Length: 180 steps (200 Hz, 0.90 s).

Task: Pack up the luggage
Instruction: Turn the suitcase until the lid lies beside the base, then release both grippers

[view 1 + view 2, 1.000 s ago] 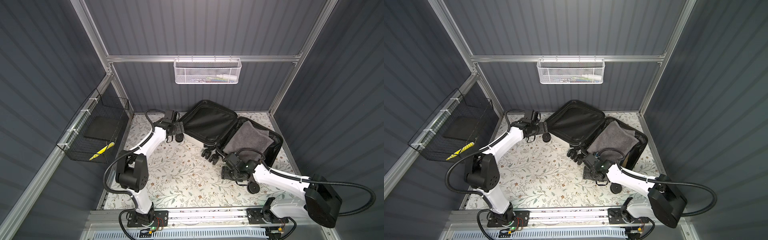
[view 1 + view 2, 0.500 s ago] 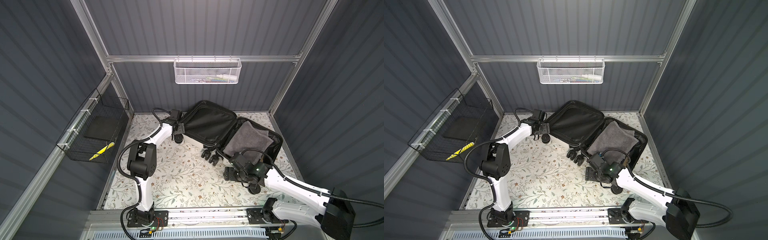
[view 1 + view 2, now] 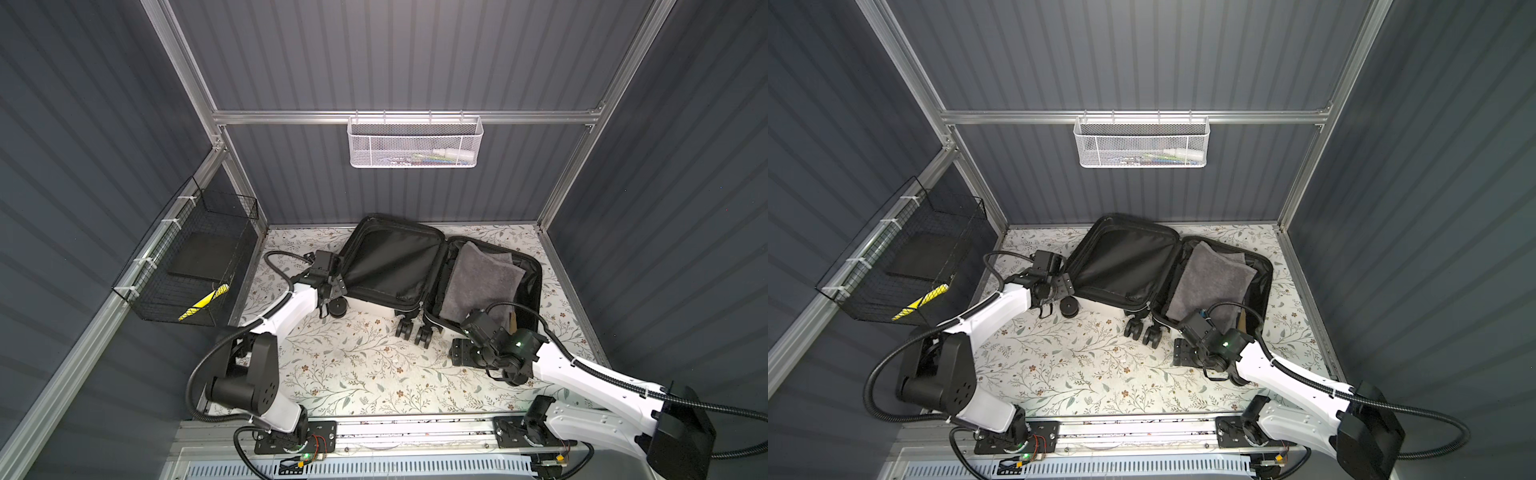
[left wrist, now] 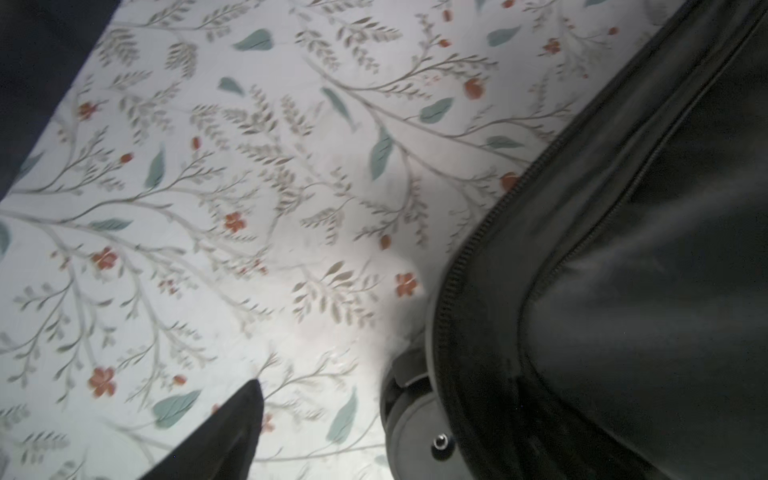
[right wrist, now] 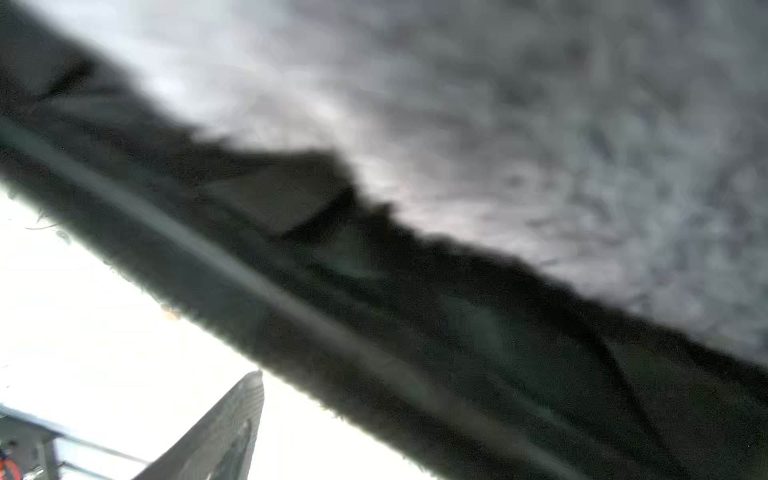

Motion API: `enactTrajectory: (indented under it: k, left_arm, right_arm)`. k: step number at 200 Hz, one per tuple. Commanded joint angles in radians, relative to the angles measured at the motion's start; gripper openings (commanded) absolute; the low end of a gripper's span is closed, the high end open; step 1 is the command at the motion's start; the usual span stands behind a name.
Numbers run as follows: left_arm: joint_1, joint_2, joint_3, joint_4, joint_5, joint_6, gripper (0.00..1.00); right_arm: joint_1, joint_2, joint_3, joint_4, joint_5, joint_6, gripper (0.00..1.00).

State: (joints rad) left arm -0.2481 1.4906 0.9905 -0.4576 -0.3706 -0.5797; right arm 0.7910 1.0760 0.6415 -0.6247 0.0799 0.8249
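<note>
Grey towel point(image 3: 482, 282) is still lying in the luggage point(image 3: 390, 266), which is sitting open at the back of the floral table point(image 3: 353, 374). We are drawing our left gripper point(image 3: 333, 290), jaws spread, down the lid's edge beside a wheel point(image 3: 337, 309). Our right gripper point(image 3: 465, 353) is hanging at the near rim, and its jaws are open. Dark ribbed walls point(image 3: 374, 62) are enclosing us.

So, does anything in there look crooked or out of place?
Only mildly. The luggage lies open at a slant across the table, its black lining rumpled in the half opposite the grey towel. Nothing looks spilled or broken.
</note>
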Motion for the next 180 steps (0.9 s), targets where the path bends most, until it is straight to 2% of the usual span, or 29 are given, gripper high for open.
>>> enactTrajectory:
  k: [1,66,117,149,180]
  left_arm:
    - [0.028,-0.082,-0.105,-0.104,-0.046,-0.064,0.93]
    - [0.035,-0.26,-0.204,-0.16,-0.11,-0.142,0.93]
    - [0.036,-0.335,-0.216,-0.185,-0.132,-0.177,0.93]
    - [0.036,-0.371,-0.147,-0.199,-0.09,-0.107,0.95]
    - [0.036,-0.377,-0.047,-0.206,-0.016,0.004,0.98]
  right_arm:
    - [-0.018,0.021,-0.007,-0.002,0.043,-0.026,0.81]
    - [-0.138,0.11,0.067,0.024,0.032,-0.151,0.81]
    - [-0.222,0.136,0.137,0.014,-0.043,-0.255,0.81]
    - [-0.223,0.035,0.203,-0.097,-0.168,-0.295,0.81]
    - [-0.248,-0.112,0.305,-0.201,-0.171,-0.294,0.82]
